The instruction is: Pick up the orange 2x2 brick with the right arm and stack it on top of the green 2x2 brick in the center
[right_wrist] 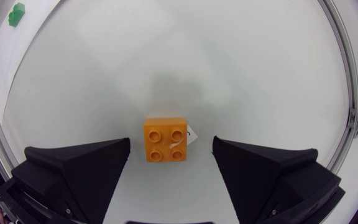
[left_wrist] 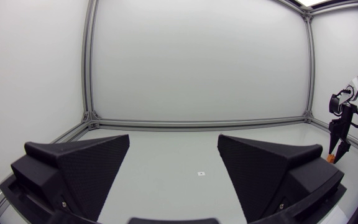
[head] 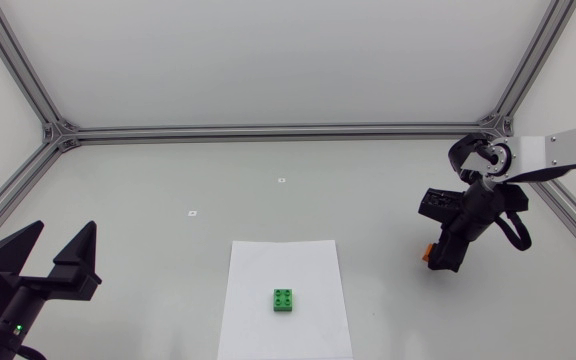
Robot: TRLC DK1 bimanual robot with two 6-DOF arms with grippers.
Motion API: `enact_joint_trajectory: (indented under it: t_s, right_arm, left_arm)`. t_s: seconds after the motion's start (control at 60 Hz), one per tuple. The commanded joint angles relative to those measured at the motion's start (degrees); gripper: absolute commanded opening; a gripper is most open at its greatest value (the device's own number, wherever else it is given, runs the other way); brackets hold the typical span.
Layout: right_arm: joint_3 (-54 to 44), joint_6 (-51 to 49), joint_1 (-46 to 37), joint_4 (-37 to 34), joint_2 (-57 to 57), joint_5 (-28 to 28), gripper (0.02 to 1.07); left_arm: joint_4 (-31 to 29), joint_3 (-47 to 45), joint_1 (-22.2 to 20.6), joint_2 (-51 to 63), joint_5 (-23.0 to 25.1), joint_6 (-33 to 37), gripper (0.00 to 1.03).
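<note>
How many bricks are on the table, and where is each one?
2. The orange brick lies at the right, below the right gripper. The green brick sits on the white sheet near the middle. None seems hidden.

A pale grey counter (head: pixel 148 190) carries a white sheet of paper (head: pixel 268 270). Two small square markers lie on the bare surface behind the sheet: one (head: pixel 281 180) straight behind it, the other (head: pixel 194 212) off towards its left. Further behind the sheet, silver aluminium rails (head: pixel 268 130) edge the counter and rise at the corners. They frame plain white wall panels (head: pixel 268 50). The light is soft and even.
</note>
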Motion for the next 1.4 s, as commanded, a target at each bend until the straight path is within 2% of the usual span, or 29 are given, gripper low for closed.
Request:
enact_joint_trajectory:
  t_s: [0.0, 0.217, 0.283, 0.35, 0.417, 0.717, 0.85, 1.383]
  right_arm:
    - [-1.1, -2.0, 0.1, 0.2, 1.0, -0.7, 0.93]
    - [-0.7, -2.3, 0.2, 0.3, 1.5, -0.7, 0.92]
    - [-0.7, -2.6, 0.2, 0.2, 1.4, -0.8, 0.87]
    - [-0.6, -2.6, 0.2, 0.1, 1.5, -0.8, 0.86]
    - [-0.6, -2.8, 0.2, 0.0, 1.5, -0.9, 0.8]
    - [-0.2, -2.9, 0.1, 0.0, 2.1, -0.9, 0.78]
    - [0.2, -2.8, 0.2, 0.0, 2.0, -1.0, 0.7]
    - [1.3, -2.6, 0.6, -1.0, 1.8, -1.0, 0.69]
  left_arm:
    - [-0.8, -2.3, 0.1, -0.5, 0.3, 0.7, 0.99]
    - [-0.8, -2.3, 0.1, -0.5, 0.3, 0.7, 0.99]
    - [-0.8, -2.3, 0.1, -0.5, 0.3, 0.7, 0.99]
    - [-0.8, -2.3, 0.1, -0.5, 0.3, 0.7, 0.99]
    - [-0.8, -2.3, 0.1, -0.5, 0.3, 0.7, 0.99]
    - [-0.8, -2.3, 0.1, -0.5, 0.3, 0.7, 0.99]
    - [-0.8, -2.3, 0.1, -0.5, 0.3, 0.7, 0.99]
    - [-0.8, -2.3, 0.1, -0.5, 0.3, 0.7, 0.99]
